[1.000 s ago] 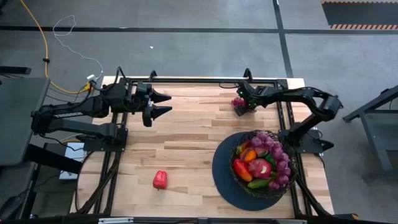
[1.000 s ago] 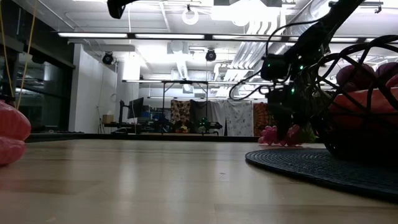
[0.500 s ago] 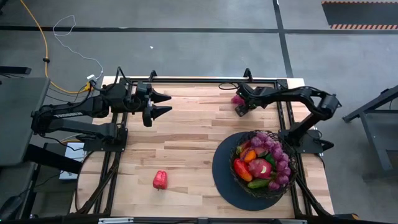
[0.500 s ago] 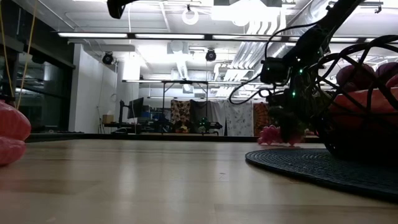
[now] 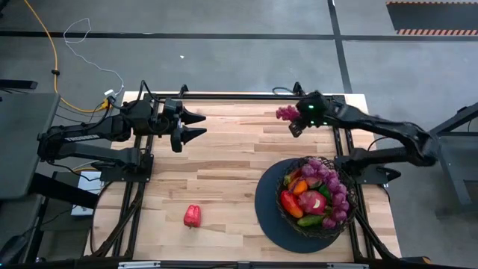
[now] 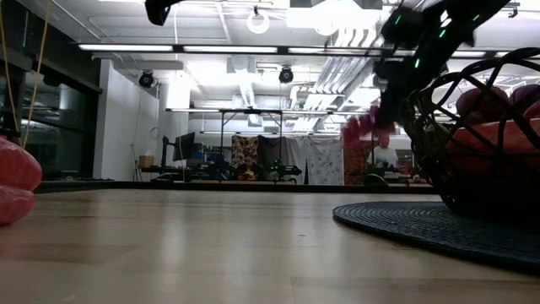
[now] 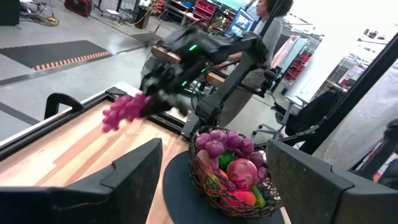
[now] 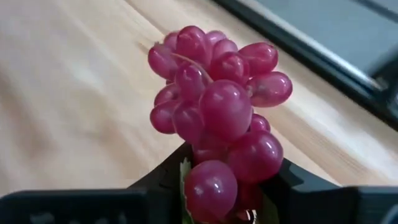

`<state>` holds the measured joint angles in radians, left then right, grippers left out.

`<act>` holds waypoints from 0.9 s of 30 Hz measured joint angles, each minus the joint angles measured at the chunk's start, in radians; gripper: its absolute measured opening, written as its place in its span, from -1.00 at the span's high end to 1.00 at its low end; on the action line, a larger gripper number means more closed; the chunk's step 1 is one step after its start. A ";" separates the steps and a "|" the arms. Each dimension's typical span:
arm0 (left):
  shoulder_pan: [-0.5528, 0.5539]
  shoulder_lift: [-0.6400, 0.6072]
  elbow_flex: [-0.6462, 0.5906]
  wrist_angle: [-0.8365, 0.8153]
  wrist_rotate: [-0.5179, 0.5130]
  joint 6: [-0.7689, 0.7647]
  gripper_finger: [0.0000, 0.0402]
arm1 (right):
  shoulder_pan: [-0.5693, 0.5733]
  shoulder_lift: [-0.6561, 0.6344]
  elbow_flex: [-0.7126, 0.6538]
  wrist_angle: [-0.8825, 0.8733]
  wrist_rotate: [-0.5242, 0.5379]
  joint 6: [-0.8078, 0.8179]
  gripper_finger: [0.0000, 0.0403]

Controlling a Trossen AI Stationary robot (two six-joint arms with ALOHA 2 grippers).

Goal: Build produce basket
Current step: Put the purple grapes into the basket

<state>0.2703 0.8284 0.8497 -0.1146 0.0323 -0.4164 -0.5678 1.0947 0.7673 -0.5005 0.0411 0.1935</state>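
Right gripper [image 5: 290,119]: I am holding a grape bunch [image 5: 286,113], my jaws closing snugly on its lower end; I am carrying it in the air above the table's far edge, well clear of the wood.
Left gripper [image 5: 196,125]: I am hovering over the far left of the table [image 5: 216,175], jaws spread apart and gripping nothing.
Basket [image 5: 343,190]: it is sitting on its dark disc [image 5: 267,209] at the near right, already holding grapes, peppers, an orange and a cucumber.
Red pepper [image 5: 193,216]: it is lying alone on the near left of the table.
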 joint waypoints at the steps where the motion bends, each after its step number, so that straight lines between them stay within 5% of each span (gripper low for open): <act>1: 0.000 0.000 0.000 0.000 0.001 0.000 -0.38 | 0.013 -0.044 0.000 0.014 -0.026 0.019 0.45; 10: -0.002 0.000 0.000 0.056 0.001 0.076 -0.38 | 0.192 -0.305 0.000 0.273 -0.102 0.155 0.45; 17: -0.006 0.000 0.000 0.130 -0.018 0.190 -0.38 | 0.317 -0.322 0.001 0.397 -0.093 0.121 0.45; 27: -0.003 0.000 0.000 0.135 -0.018 0.192 -0.38 | 0.333 -0.322 0.001 0.397 -0.071 0.112 0.45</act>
<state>0.2668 0.8284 0.8502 0.0208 0.0139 -0.2245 -0.2344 0.7731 0.7685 -0.1034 -0.0303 0.3058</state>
